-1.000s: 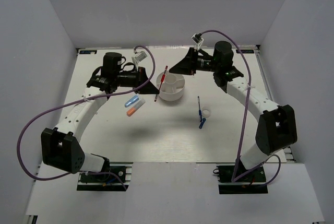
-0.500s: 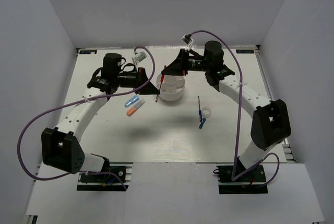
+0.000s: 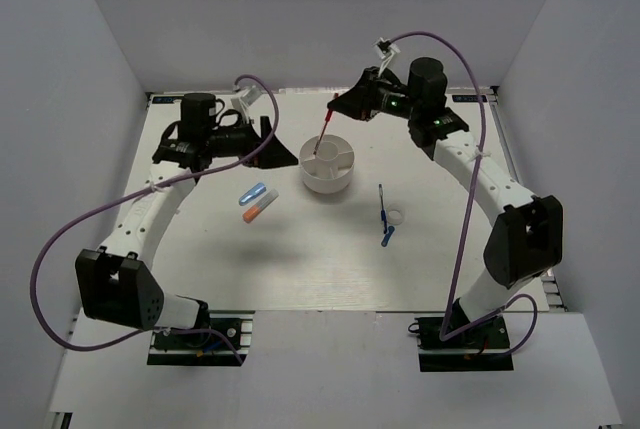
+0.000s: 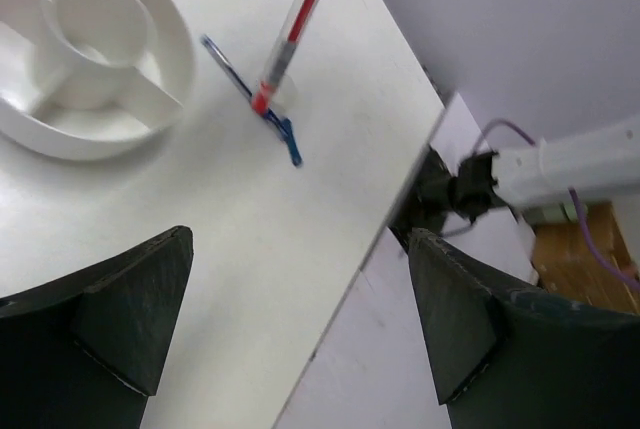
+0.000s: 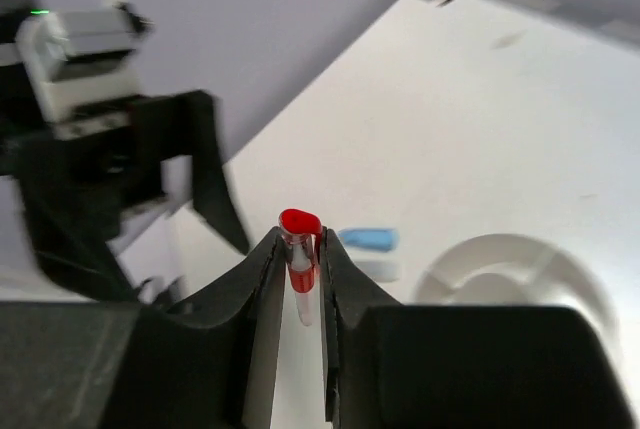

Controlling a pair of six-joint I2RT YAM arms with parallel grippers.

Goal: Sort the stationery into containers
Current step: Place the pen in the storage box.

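Note:
My right gripper (image 3: 336, 109) (image 5: 300, 241) is shut on the capped top of the thin red pen (image 3: 322, 135) (image 5: 301, 259) (image 4: 301, 17). The pen hangs tilted, its lower tip over the near-left part of the round white tub (image 3: 310, 175) (image 4: 176, 41) (image 5: 500, 245). Whether the tip touches the tub I cannot tell. My left gripper (image 3: 280, 154) (image 4: 300, 321) stands open just left of the tub, with nothing between its fingers. The blue pen (image 3: 381, 207) (image 4: 240, 89), a white ring (image 3: 396, 216) and a dark-blue capsule (image 3: 387, 239) lie right of the tub. Light-blue (image 3: 252, 194) (image 5: 368, 239) and orange-white (image 3: 258, 211) capsules lie on its left.
The white tabletop (image 3: 300, 269) is ringed by grey walls. Purple cables loop over both arms. The right arm's base (image 4: 452, 189) shows past the table's near edge in the left wrist view.
The left gripper, earlier shut on the red pen beside the tub, has opened and drawn back left. The right gripper closed on the pen's top and now holds it alone.

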